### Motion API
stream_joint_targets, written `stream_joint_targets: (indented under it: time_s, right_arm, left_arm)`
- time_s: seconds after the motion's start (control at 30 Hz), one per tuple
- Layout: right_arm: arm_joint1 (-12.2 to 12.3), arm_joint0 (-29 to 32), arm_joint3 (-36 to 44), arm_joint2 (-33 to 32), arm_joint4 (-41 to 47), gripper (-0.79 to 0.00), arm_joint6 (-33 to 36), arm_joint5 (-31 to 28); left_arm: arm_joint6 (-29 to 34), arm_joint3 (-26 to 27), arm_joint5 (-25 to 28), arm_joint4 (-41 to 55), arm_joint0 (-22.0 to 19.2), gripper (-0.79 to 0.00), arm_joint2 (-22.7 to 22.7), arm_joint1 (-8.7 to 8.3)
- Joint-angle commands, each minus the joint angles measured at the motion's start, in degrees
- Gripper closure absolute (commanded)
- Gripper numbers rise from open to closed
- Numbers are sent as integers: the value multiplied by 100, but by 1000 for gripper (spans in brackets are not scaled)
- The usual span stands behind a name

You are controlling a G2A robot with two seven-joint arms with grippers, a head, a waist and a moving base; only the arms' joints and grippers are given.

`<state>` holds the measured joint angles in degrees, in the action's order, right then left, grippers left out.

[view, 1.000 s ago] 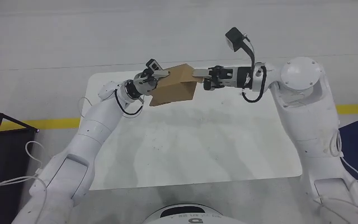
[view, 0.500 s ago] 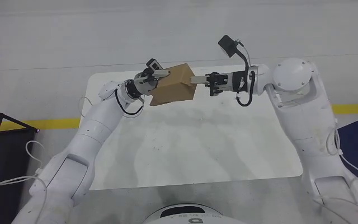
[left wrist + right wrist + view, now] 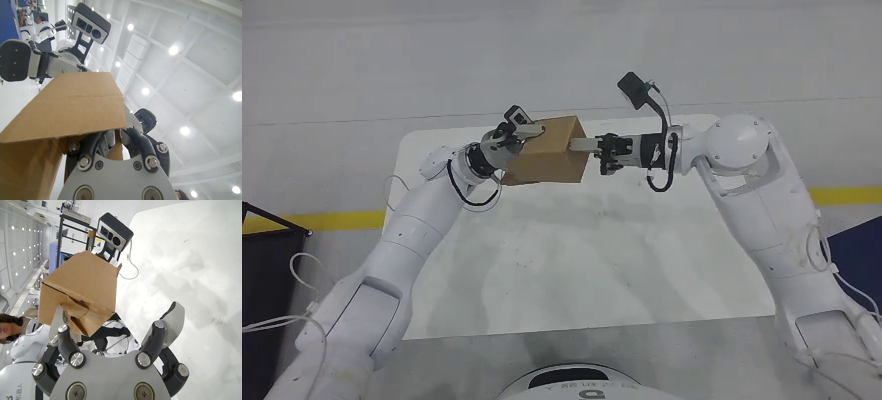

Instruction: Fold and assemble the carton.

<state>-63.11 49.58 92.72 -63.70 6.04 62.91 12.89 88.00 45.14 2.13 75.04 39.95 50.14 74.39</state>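
Note:
A brown carton (image 3: pixel 547 150) hangs above the far part of the white table (image 3: pixel 592 260), held between both arms. My left gripper (image 3: pixel 515 134) is shut on a flap at the carton's left end; in the left wrist view its fingers (image 3: pixel 130 130) pinch the cardboard edge under the carton (image 3: pixel 66 109). At the carton's right end, my right gripper (image 3: pixel 585 146) is open. In the right wrist view the carton (image 3: pixel 81 289) shows a partly folded end with loose flaps. One finger (image 3: pixel 174 317) stands off to the side and the other has its tip at the flaps.
The table's middle and near part lie below and in front of the arms. A yellow floor line (image 3: pixel 312 220) shows on both sides of the table. A black frame (image 3: pixel 262 222) stands at the left edge of the view.
The right arm has drawn in toward the carton and its gripper has slid lower along the right end. The carton has turned to lie more level. The left gripper kept its hold.

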Motion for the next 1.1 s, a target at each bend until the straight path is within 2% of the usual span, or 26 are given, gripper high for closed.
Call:
stream_joint_targets:
  time_s: [0.0,0.43,0.7,1.07]
  right_arm:
    - [-1,-27,-24,34,-32,-785,-11,16]
    - [-32,-139,-197,242,23,-785,-128,-38]
    - [39,242,5,-200,204,-785,-626,-313]
    - [54,531,368,-259,343,-785,-933,-389]
  left_arm:
    - [0,3,-12,10,-1,0,6,2]
    - [0,-108,-36,65,-31,0,25,39]
    - [0,-258,-38,320,-51,0,144,87]
    - [0,-269,-209,462,-25,0,118,199]
